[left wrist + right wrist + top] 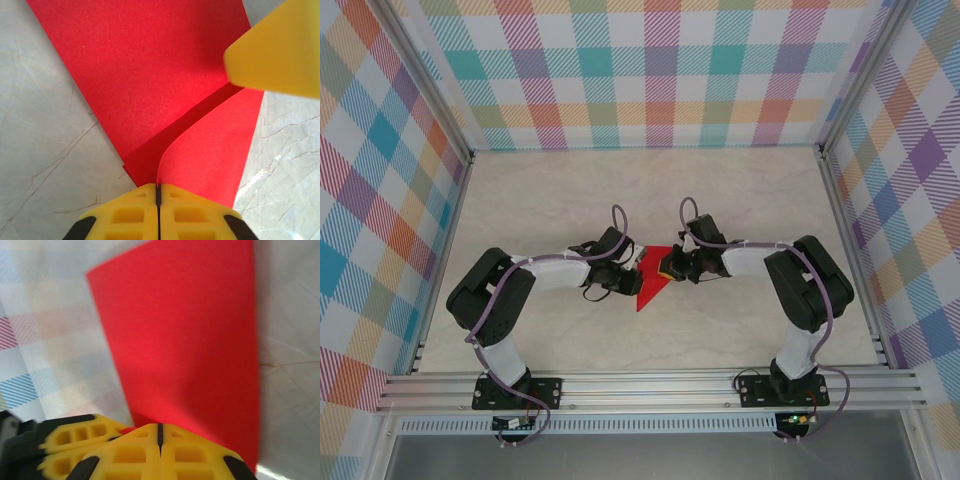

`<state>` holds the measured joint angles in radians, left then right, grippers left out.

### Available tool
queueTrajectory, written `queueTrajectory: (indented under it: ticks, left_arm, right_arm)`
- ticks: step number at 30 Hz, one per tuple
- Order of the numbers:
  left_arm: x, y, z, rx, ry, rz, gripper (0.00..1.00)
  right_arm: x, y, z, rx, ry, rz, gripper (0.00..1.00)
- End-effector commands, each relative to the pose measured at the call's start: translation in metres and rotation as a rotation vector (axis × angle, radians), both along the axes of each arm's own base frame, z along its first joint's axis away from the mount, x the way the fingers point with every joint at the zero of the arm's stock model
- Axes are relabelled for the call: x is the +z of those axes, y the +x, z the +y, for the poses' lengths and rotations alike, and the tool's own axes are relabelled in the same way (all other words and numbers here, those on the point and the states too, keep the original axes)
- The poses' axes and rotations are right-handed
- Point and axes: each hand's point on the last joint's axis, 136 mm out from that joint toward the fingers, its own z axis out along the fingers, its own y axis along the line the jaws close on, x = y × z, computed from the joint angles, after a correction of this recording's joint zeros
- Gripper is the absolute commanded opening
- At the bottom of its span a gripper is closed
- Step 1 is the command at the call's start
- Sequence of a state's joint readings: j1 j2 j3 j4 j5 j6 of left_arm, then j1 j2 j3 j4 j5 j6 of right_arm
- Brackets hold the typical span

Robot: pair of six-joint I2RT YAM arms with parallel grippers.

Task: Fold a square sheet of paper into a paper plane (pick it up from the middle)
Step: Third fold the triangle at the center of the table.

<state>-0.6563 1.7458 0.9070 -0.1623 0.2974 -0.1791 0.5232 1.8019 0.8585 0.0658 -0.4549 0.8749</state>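
Your red paper (650, 285) lies on the counter (570, 190) between the two arms. It is creased into a narrow pointed shape with its tip toward the arm bases.

The left jaws are pressed together. In the left wrist view a loose flap (210, 150) curls up off the lower layer and runs into the seam between them, so they look to be pinching that flap. The right jaws are closed tight as well, and the paper runs right up to their tips. They appear to hold the right-hand side, partway down, though the bite itself is hidden.

Treat the paper as very light, thin and limp. The flap bows under its own weight, so it probably won't keep a fold until it is pressed flat. It will likely slide on the smooth counter, and it could tear or pick up a stray crease if your arms pull against each other.

Take hold along the centre fold, where the doubled layers should be stiffest, and keep the pull gentle.
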Motion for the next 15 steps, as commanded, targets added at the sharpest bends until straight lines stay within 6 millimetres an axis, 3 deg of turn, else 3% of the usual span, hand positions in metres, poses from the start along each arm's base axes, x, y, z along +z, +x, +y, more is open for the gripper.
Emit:
queueTrajectory:
  ticks: [1, 5, 9, 15]
  left_arm:
    - [0.003, -0.007, 0.010, 0.039, 0.026, 0.053, 0.14]
    - [0.023, -0.004, 0.013, 0.080, 0.008, 0.021, 0.28]
    - [0.047, 0.003, 0.029, 0.180, 0.034, -0.038, 0.39]
    - [0.076, 0.000, 0.006, 0.162, -0.111, -0.011, 0.27]
  right_arm:
    - [-0.010, 0.001, 0.001, 0.009, -0.024, 0.024, 0.04]
    - [-0.015, -0.001, -0.001, 0.015, -0.041, 0.030, 0.04]
    - [-0.014, 0.000, -0.001, 0.023, -0.046, 0.027, 0.04]
    - [-0.011, 0.001, 0.000, 0.029, -0.046, 0.025, 0.04]
